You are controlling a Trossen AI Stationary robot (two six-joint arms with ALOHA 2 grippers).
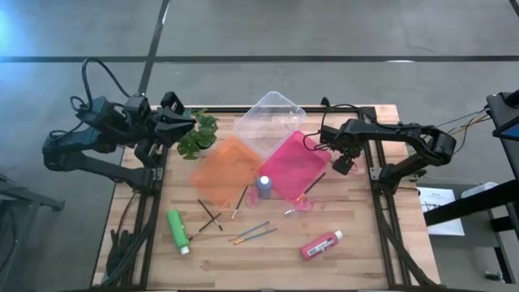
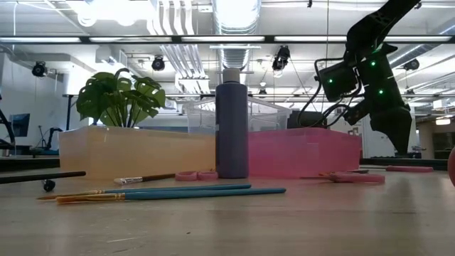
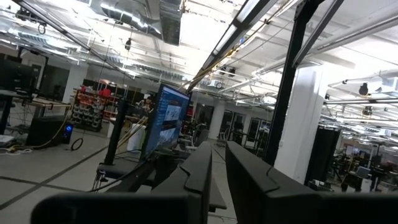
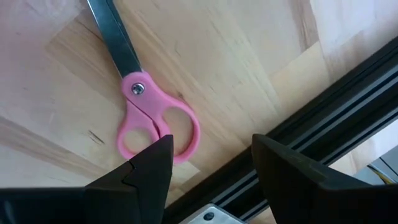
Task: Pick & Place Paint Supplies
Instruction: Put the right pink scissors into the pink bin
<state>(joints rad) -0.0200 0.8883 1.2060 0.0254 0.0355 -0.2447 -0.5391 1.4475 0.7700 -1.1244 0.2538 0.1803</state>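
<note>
Only the right wrist view caught one pair of pink-handled scissors (image 4: 158,121) clearly: they lay flat on the wood, blades shut, handles just beside the dark rail (image 4: 323,118) of the table's edge. The right gripper (image 4: 211,146) hung above them with its fingers well apart and nothing between them, touching nothing.

From above, the other supplies were spread over the wooden table (image 1: 365,243). A green bottle (image 1: 178,231) lay on its side near the front left, a red bottle (image 1: 322,245) on its side near the front right, and thin brushes (image 1: 255,234) were scattered between them. A blue-purple bottle (image 2: 232,128) stood upright just in front of where the orange tray (image 1: 223,174) met the pink tray (image 1: 284,166). A clear tray (image 1: 272,113) sat behind both, and a leafy plant (image 2: 121,99) stood at the back left.

The level view showed an industrial hall with ceiling pipes and strip lights. The left wrist view looked out at a monitor (image 3: 166,118) and pillars, not at the table.

The right arm reached in from the right edge, elbow bent, wrist tipped down beside the pink tray. The left arm waited folded at the back left corner, its left gripper (image 3: 219,149) near the plant, nearly closed with a slim gap and holding nothing
</note>
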